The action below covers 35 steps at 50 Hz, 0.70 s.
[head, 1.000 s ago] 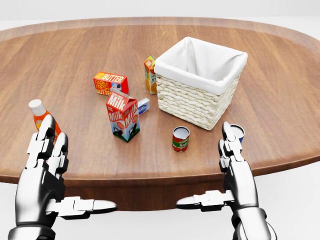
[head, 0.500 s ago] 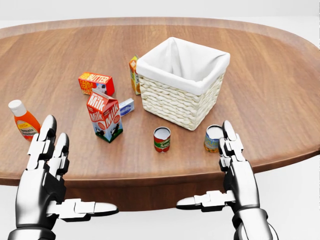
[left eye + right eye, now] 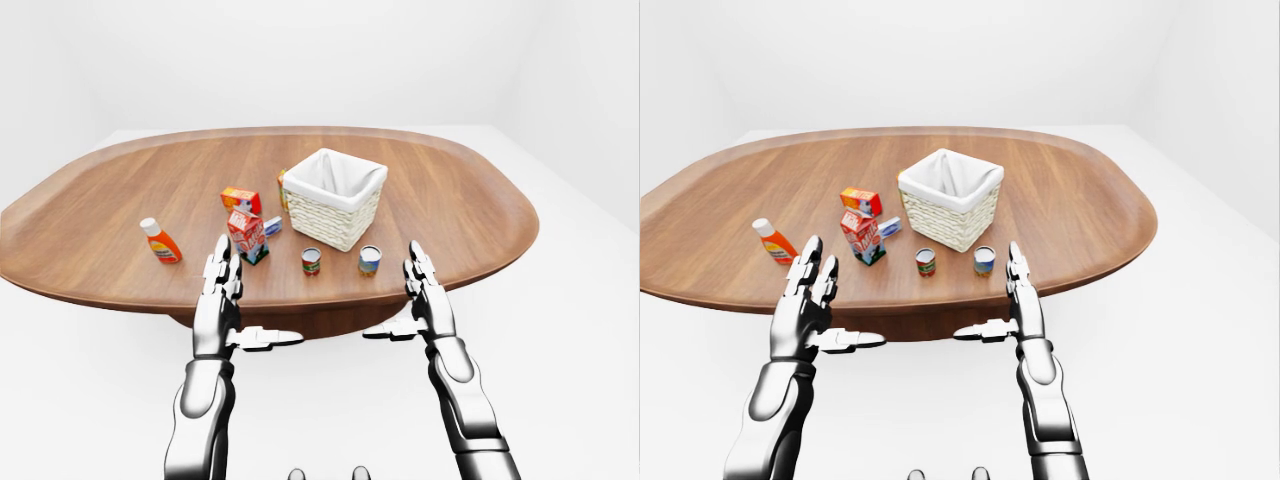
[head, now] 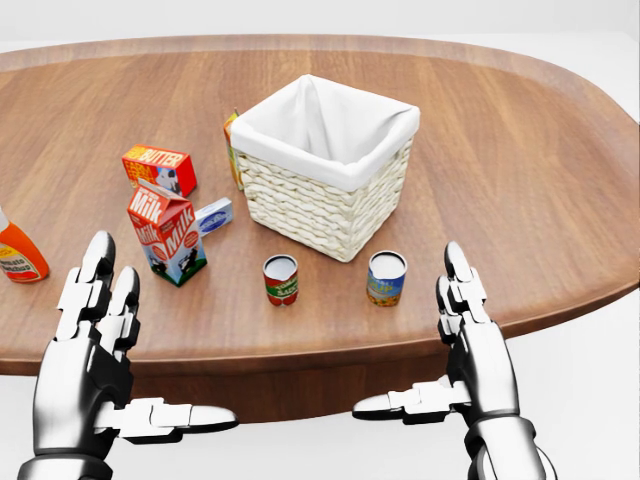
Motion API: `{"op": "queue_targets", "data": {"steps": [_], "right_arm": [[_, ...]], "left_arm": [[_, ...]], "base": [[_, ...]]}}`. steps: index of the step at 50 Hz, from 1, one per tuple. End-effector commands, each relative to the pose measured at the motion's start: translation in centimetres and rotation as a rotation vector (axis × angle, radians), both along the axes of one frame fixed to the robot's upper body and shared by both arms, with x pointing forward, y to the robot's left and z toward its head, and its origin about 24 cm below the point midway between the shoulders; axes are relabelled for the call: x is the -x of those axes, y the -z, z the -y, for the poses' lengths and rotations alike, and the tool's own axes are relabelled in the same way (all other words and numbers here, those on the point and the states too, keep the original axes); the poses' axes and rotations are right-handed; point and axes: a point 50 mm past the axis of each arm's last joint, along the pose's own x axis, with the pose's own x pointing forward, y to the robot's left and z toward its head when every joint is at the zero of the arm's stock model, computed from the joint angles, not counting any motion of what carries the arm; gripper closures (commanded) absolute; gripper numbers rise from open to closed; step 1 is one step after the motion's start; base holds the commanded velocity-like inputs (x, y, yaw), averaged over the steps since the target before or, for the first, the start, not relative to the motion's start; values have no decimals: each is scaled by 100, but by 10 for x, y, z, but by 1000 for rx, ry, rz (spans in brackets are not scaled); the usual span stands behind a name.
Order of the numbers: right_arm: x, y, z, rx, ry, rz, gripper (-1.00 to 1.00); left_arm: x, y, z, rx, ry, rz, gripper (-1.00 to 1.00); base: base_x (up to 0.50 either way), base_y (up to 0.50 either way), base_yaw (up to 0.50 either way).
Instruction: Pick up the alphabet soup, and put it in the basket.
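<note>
In the head view, two cans (image 4: 281,279) stand below the basket (image 4: 322,205), milk carton (image 4: 167,233) left.

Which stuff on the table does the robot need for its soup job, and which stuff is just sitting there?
Needed:
alphabet soup can, probably the blue-labelled one
basket

Just lying about:
red can
milk carton
butter box
orange bottle
orange carton
small blue-and-white box
</note>
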Motion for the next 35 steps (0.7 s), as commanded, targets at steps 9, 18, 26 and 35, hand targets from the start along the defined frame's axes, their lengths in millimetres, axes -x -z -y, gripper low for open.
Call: {"op": "queue_targets", "data": {"steps": [9, 18, 26, 35], "right_arm": [[1, 1, -1, 1, -9, -6, -100], [3, 2, 0, -6, -8, -11, -100], [1, 3, -1, -5, -15, -13, -100], [2, 3, -1, -8, -13, -13, -100]], "left_arm": [[1, -2, 0, -3, -1, 8, -100], [1, -1, 0, -4, 1, 4, -100], [-1, -1, -2, 3, -11, 4, -100], [-1, -2, -2, 5, -15, 9, -100]], "base": [[0, -3, 0], [10, -4, 0], [16, -5, 0], [16, -5, 0]]}}
